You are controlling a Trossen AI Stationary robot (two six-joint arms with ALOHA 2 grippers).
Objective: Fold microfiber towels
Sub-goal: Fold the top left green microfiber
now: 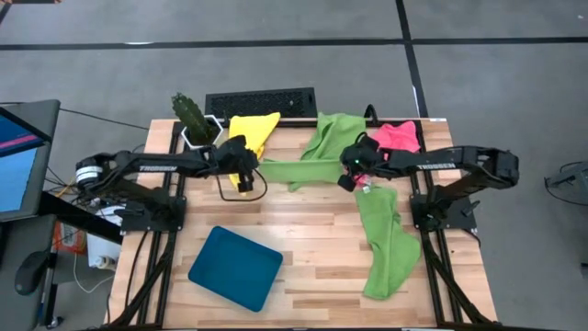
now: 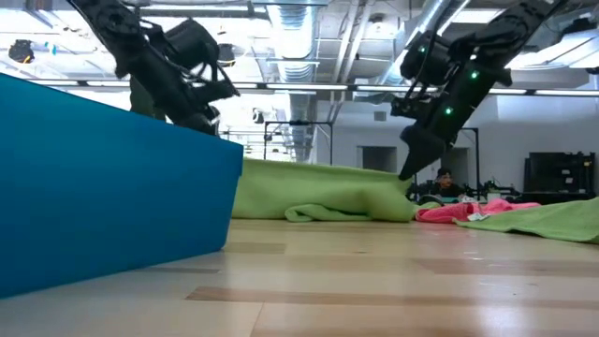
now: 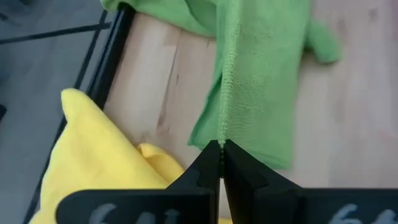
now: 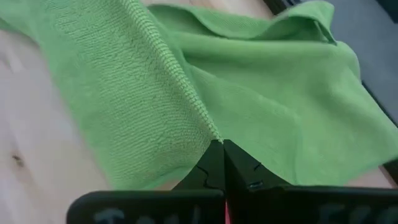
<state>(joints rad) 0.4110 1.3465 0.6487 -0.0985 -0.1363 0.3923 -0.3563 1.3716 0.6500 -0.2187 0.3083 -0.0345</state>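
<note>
A lime green towel (image 1: 299,170) stretches between my two grippers at the table's middle back. My left gripper (image 1: 244,181) is shut on its left end and my right gripper (image 1: 350,178) on its right end. A second green towel (image 1: 335,133) lies bunched behind it. The yellow towel (image 1: 254,129) lies at the back left and the pink towel (image 1: 397,136) at the back right. A third green towel (image 1: 386,244) lies lengthwise at the right front. My left gripper pinches the green towel's stitched edge (image 3: 222,127) between its two shut fingers, slanting down from the table's left. The hem runs straight away from the fingertips. My right gripper pinches the same towel's stitched edge (image 4: 208,127) between its shut fingers, slanting down from the right. In the low view the towel's top edge (image 2: 318,168) spans between the grippers, and its lower part (image 2: 328,213) lies on the table.
A dark teal tray (image 1: 236,268) lies at the front left and hides much of the low view. A potted cactus (image 1: 191,118) and a black keyboard (image 1: 262,101) stand at the far edge. Bare wood shows at the front middle.
</note>
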